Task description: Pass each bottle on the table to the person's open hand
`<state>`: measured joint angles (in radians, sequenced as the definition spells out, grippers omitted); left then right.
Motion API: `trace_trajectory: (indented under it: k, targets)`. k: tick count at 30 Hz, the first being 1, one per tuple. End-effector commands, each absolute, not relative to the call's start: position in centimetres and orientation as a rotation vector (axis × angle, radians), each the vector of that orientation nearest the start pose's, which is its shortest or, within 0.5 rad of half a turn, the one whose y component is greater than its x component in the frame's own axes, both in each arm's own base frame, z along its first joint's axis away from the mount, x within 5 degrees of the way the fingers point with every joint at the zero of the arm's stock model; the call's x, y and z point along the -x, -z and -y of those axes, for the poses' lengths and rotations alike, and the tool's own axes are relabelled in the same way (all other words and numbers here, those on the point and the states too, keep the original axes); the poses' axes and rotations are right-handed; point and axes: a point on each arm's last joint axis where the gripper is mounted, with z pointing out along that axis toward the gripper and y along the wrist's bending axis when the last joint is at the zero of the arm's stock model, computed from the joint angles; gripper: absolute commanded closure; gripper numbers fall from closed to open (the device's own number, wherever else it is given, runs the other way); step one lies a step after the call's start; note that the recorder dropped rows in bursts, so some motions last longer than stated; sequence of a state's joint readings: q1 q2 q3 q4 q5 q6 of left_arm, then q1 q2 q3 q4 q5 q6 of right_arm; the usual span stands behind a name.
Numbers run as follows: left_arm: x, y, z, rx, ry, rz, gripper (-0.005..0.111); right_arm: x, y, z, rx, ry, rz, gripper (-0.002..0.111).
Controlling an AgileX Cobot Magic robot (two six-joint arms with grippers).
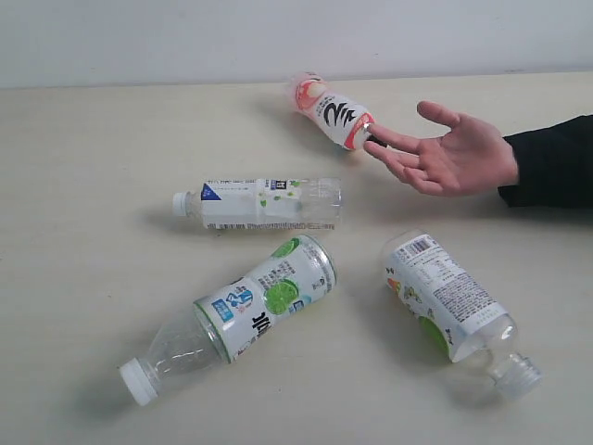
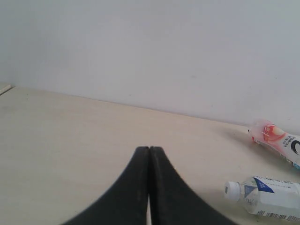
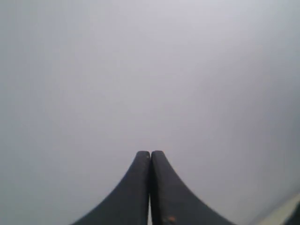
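Four bottles lie on their sides on the table [image 1: 83,185]. The pink-red bottle [image 1: 332,111] is near the far edge, cap end at the fingertips of the person's open hand [image 1: 454,153] (palm up, reaching in from the right edge); the slim white-labelled bottle [image 1: 259,204] is mid-table, and the white-capped fat bottle [image 1: 250,311] and the second fat bottle [image 1: 445,297] lie toward the front edge. The left gripper [image 2: 149,149] and the right gripper [image 3: 150,153] each have their jaws pressed together on nothing.

Bottles [image 1: 265,308] clear glossy plastic (printed labels); table [image 1: 83,185] smooth matt.
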<state>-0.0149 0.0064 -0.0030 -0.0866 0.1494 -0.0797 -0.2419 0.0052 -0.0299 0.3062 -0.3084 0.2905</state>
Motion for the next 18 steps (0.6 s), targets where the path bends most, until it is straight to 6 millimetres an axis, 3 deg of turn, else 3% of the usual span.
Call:
trace_trajectory:
  k: [1,3,6,9,13,16,18]
  targets:
    - [-5.6,-20.0,0.2,0.121,0.153,-1.628,0.107,-3.6,-30.4,1.7,-0.474,-0.219,-0.945,0.108]
    - [-5.6,-20.0,0.2,0.121,0.153,-1.628,0.107,-5.5,-33.7,1.6,-0.414,-0.126,-1.169,0.108]
    - [-5.6,-20.0,0.2,0.121,0.153,-1.628,0.107,-8.6,-35.9,1.7,-0.359,-0.079,-1.437,0.108]
    - [-5.6,-20.0,0.2,0.121,0.153,-1.628,0.107,-13.5,-38.0,1.7,-0.156,-0.035,-1.929,0.108]
    - [-5.6,-20.0,0.2,0.121,0.153,-1.628,0.107,-19.3,-36.9,2.1,-0.026,-0.180,-2.409,0.108]
    - [-5.6,-20.0,0.2,0.121,0.153,-1.628,0.107,-22.0,-34.1,1.2,0.083,-0.374,-2.574,0.108]
    - [-5.6,-20.0,0.2,0.121,0.153,-1.628,0.107,-23.3,-32.6,0.4,0.178,-0.412,-2.646,0.108]
